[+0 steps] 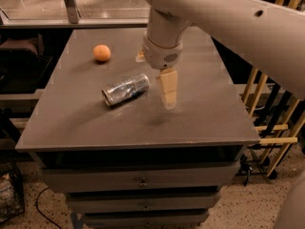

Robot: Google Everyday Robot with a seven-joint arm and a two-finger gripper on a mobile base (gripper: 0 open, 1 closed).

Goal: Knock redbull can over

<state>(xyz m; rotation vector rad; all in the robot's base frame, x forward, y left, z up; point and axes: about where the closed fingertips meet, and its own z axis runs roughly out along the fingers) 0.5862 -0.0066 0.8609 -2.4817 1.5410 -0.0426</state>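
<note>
The redbull can (125, 89) lies on its side on the grey table (200, 113), left of centre, with its shiny top pointing to the front left. My gripper (168, 95) hangs from the big cream arm (214, 13) just right of the can's far end. It is a little apart from the can and close above the table top. It holds nothing that I can see.
An orange (101, 53) sits at the back left of the table. A small beige thing (139, 57) shows behind the arm's wrist. Drawers (143, 180) lie under the table top. Wooden frames (274, 128) stand to the right, a dark shelf to the left.
</note>
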